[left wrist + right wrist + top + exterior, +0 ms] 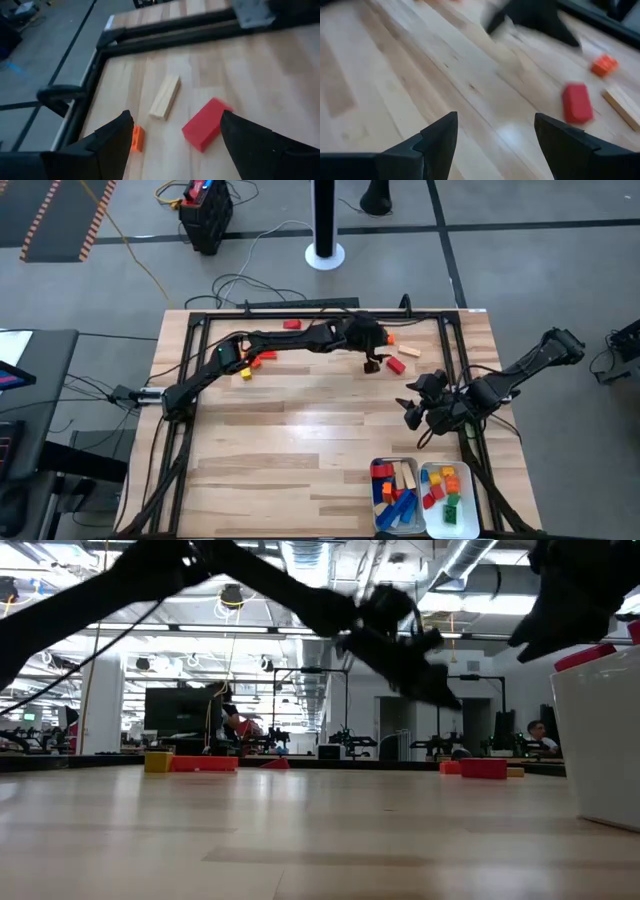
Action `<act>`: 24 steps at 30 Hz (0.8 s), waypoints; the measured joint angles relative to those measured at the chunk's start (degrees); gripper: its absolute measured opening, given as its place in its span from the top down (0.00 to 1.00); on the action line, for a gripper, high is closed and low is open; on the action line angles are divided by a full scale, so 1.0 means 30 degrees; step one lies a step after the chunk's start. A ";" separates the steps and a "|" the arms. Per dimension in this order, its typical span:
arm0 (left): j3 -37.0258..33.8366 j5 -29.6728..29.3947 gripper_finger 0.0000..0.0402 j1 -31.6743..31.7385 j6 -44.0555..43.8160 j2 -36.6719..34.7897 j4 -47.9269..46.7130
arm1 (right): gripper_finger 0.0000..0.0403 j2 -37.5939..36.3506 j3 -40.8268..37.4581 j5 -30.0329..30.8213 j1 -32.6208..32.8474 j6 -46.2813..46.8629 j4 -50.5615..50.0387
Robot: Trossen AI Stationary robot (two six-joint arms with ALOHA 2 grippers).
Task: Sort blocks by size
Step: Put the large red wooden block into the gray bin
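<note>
Two white trays (420, 473) at the tabletop's near edge hold sorted blocks (397, 483). Right gripper (418, 412) hovers mid-tabletop, jaws released, empty. Left gripper (377, 363) farther back, jaws released over a red block (206, 123), tan block (165, 96) and orange block (137, 138) just beside.

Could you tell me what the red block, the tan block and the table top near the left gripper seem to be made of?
The red block looks like smooth moulded plastic: even, saturated colour and crisp edges. The tan block is pale with a matte face, perhaps unpainted wood, though tan plastic cannot be ruled out. The table top appears to be light wooden planks with visible grain and seams, finished to a slight sheen.
</note>
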 joint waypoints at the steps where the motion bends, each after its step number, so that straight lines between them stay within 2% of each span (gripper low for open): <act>1: -0.0019 0.0008 0.30 0.0041 -0.0133 -0.0403 -0.0373 | 0.28 -0.0029 0.0000 -0.0210 -0.0151 0.0155 -0.0469; 6: -0.1637 0.0114 0.39 0.0358 -0.0594 -0.2389 -0.1742 | 0.28 0.0223 0.0000 -0.0598 -0.1405 0.0026 -0.2396; 12: -0.5497 0.1112 0.48 0.0155 -0.0874 -0.4894 -0.2472 | 0.28 0.0746 -0.0093 -0.2216 -0.4316 -0.2443 -0.2354; 15: -0.8232 0.1148 0.50 -0.0136 -0.1133 -0.6514 -0.1893 | 0.28 0.0773 -0.1051 -0.3448 -0.6209 -0.3841 -0.0598; 18: -1.1223 0.1125 0.50 -0.0425 -0.1571 -0.8765 -0.0073 | 0.28 0.0782 -0.2657 -0.5266 -0.8246 -0.5436 0.2707; 21: -1.4066 0.0931 0.50 -0.0735 -0.1715 -1.1116 0.1908 | 0.28 0.1079 -0.3823 -0.5699 -1.0122 -0.6554 0.5262; 24: -1.6382 0.0509 0.50 -0.0980 -0.1955 -1.3026 0.3201 | 0.28 0.1559 -0.4036 -0.5749 -1.1968 -0.7212 0.5820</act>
